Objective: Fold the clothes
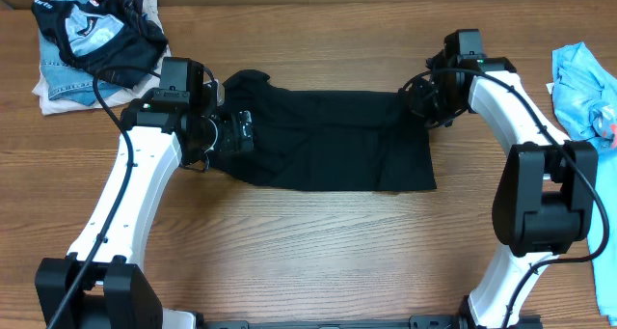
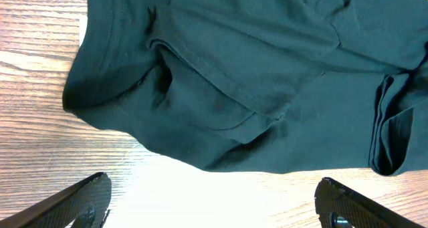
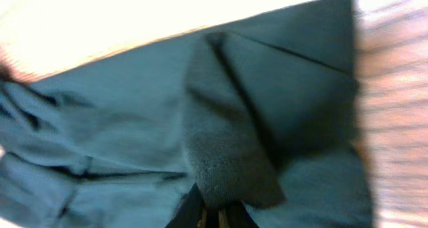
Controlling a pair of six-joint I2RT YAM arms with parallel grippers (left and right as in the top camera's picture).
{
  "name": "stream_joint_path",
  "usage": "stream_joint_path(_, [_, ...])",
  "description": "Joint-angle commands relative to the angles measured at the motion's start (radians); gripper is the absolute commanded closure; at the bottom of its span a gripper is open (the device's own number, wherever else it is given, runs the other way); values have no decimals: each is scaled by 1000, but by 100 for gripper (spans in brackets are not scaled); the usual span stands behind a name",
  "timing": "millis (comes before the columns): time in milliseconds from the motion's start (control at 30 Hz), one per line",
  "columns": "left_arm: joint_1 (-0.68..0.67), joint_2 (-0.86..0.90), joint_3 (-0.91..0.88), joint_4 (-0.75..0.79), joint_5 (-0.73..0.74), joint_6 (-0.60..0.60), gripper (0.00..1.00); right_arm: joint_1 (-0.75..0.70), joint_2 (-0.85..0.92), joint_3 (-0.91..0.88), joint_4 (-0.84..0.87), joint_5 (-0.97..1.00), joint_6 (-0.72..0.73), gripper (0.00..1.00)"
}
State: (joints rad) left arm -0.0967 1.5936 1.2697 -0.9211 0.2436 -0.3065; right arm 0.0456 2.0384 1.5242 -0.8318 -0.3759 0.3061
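Lying across the middle of the wooden table (image 1: pixel 318 242), the black T-shirt (image 1: pixel 323 141) is spread as a wide band. Its left end is bunched into soft folds and its right end reaches toward the right arm. The right gripper (image 3: pixel 215 214) has its jaws closed tight on a raised ridge of the shirt's fabric at the far right corner (the wrist view shows the cloth drawn up into a peak between the fingers). The left gripper (image 2: pixel 214 198) has its jaws spread wide with nothing between them, poised over the shirt's left end. Its two fingertips (image 2: pixel 80 198) frame bare wood just beside the hem. A pile of other clothes (image 1: pixel 92 44), black-and-pale-blue patterned over denim and white, sits at the table's far left corner, well apart from the shirt. A light blue garment (image 1: pixel 581 88) lies at the right edge.
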Motion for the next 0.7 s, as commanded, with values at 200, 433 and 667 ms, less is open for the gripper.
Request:
stream_joint_path(200, [-3, 2, 6, -2, 8, 23, 0, 126, 3, -2, 140, -71, 106, 87])
stream_joint_path(433, [-3, 2, 6, -3, 8, 23, 0, 139, -3, 36, 151, -68, 106, 71])
stream_joint_path(667, [-3, 2, 6, -3, 8, 23, 0, 7, -119, 174, -116, -44, 8, 13])
